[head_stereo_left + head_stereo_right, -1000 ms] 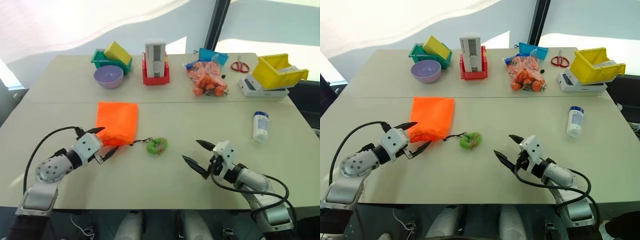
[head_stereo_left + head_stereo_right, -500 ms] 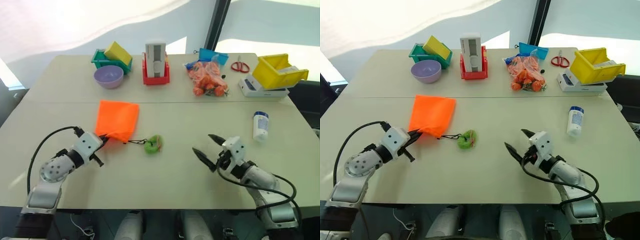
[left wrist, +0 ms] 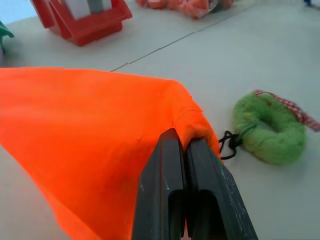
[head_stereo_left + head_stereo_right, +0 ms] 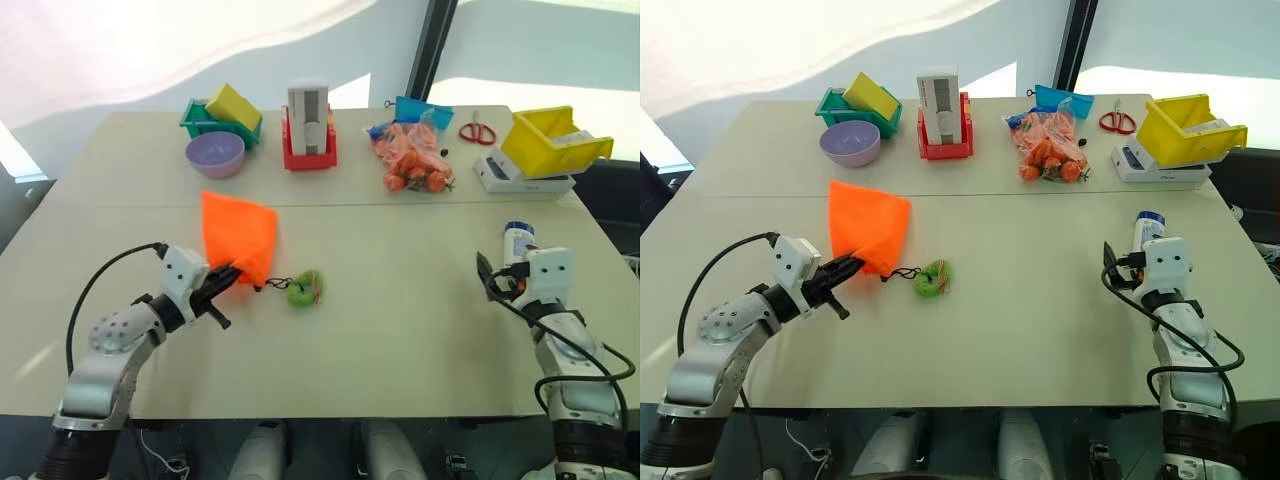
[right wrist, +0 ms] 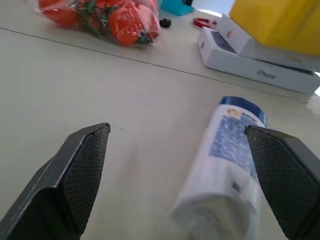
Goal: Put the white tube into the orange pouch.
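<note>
1. While the left gripper point(image 3: 192, 165) has its two black fingers pressed together on a corner of the bright neon-orange soft fabric drawstring pouch point(image 4: 240, 235), that corner is lifted off the pale tabletop point(image 4: 380, 330) and the fabric drapes away from it in a slanted sheet
2. From the pinched corner a thin black cord point(image 4: 276, 284) runs to a green fuzzy ball point(image 4: 306, 289) lying on the table just beside the pouch
3. On the far right, the right gripper point(image 5: 185, 145) has its fingers spread wide with nothing between them; it points at the small stubby white plastic tube with a blue cap point(image 5: 227, 160), which lies on its side on the table just ahead of the fingertips, untouched
4. Bare tabletop lies between the pouch and the tube, which are well apart
5. Along the far edge stand a lilac bowl point(image 4: 215, 153), a green bin holding a yellow block point(image 4: 225, 110), a red tray with a tall white-grey block point(image 4: 309, 125), a clear bag of orange lumps point(image 4: 412, 158), red-handled scissors point(image 4: 477, 129) and a yellow bin on a flat white box point(image 4: 545, 150)
6. The white box lies beyond the tube, apart from it
</note>
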{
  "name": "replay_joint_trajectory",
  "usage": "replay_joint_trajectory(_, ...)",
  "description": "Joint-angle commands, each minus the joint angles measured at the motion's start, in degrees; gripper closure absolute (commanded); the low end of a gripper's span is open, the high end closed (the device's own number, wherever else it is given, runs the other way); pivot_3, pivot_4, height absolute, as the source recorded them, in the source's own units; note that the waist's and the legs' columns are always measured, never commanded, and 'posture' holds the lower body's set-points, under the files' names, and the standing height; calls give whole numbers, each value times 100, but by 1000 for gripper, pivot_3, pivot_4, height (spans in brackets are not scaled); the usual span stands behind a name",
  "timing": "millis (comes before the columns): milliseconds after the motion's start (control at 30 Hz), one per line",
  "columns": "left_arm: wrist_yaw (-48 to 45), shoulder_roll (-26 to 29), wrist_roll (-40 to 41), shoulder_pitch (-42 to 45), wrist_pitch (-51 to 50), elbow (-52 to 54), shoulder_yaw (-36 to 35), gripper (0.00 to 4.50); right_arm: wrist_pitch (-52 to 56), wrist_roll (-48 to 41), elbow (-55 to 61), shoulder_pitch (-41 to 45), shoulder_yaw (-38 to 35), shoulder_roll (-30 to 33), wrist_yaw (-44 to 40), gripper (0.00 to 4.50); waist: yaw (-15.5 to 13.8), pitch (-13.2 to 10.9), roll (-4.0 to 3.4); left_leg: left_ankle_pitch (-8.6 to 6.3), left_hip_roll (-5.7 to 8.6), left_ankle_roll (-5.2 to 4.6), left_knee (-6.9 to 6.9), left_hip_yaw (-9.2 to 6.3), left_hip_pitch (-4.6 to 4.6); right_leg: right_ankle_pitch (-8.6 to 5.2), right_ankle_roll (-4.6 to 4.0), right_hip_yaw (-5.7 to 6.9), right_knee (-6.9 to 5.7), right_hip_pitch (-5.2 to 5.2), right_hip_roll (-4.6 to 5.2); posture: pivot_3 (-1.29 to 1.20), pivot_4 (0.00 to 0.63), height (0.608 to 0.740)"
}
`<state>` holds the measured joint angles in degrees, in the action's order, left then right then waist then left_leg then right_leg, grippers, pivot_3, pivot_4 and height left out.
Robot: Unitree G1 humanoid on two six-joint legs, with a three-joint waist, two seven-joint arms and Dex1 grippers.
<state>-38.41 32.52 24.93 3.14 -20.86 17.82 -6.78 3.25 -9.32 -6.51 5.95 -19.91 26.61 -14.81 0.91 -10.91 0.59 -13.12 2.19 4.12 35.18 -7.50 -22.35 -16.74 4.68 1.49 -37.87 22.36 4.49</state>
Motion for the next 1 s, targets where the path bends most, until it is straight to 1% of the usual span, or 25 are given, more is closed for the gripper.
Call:
replay_joint_trajectory(33,5,105,668,112,-598,504,-360,4488,-86,-47,-151,100,-222,23,167,0,1,0,0,0,0,0,2,0,0,0,0,-1,-3,1,0,0,150,740)
replay_joint_trajectory(200,193,213,1330,262,-1381,567,-803,4488,-5,-127,-174,87,-231,-79,260,0,7,0,-1,4,0,-7,4,0,4,-1,-2,-2,-15,1,-1,0,150,740)
replay_joint_trajectory(367,95,438,1434,257,-1604,134,-1119,4488,-20,-196,69,-40,-122,-347,300,0,4,1,-2,5,0,-7,3,1,6,-1,-3,-6,-16,1,-6,0,150,740)
replay_joint_trajectory(500,-24,536,1652,538,-1766,-437,-1356,4488,16,-165,142,29,-36,-626,472,0,1,1,-2,5,-1,-7,4,1,6,-1,-4,-8,-16,2,-6,0,150,740)
replay_joint_trajectory(700,-219,587,1502,879,-1663,-1023,-1329,4488,22,-35,-72,222,-10,-766,815,0,11,1,-3,6,0,-6,4,4,6,0,-5,-14,-16,6,-5,0,150,740)
replay_joint_trajectory(1000,-387,516,1351,993,-1502,-1353,-1272,4488,39,-119,-701,823,-105,-822,1173,0,17,1,-3,6,0,-6,0,10,5,1,-5,-22,-17,12,-6,0,150,740)
